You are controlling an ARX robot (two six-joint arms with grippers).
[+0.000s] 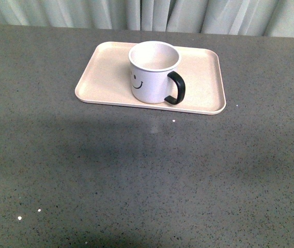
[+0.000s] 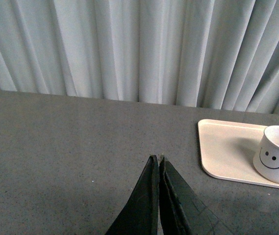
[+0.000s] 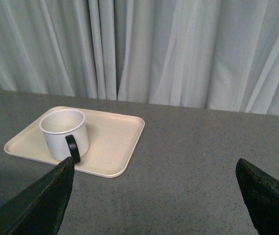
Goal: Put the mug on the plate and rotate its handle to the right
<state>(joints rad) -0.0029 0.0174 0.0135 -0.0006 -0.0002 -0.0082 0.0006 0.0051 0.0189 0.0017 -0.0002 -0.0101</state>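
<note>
One white mug [image 1: 149, 85] stands upright on the pale pink plate [image 1: 105, 72], which lies in the upper middle of the front view on the speckled grey desk [image 1: 136, 181]. The left part of the plate is bare. The mug sits about midway along the plate and close to its near rim. A black smiley face [image 1: 136, 81] shows on the mug's left side, partly turned out of sight. The glossy black handle [image 1: 182, 87] sticks out on the mug's right side, angled slightly toward the camera. The right part of the plate is also bare. A pale pleated curtain [image 1: 136, 13] runs along the top edge of the frame behind the desk.

From the left wrist camera, the left pincer [image 2: 158, 157] is pressed narrow, its two dark fingers [image 2: 144, 205] meeting at the tips with nothing between them. It hangs over bare desk, well apart from the plate [image 2: 222, 147] and the mug [image 2: 276, 161], whose smiley face looks toward this camera.

From the right wrist camera, the right pincer [image 3: 155, 160] is spread wide and grips nothing. The plate [image 3: 114, 137] and the mug [image 3: 63, 132] lie beyond it, with the handle [image 3: 73, 147] turned toward this camera.
</note>
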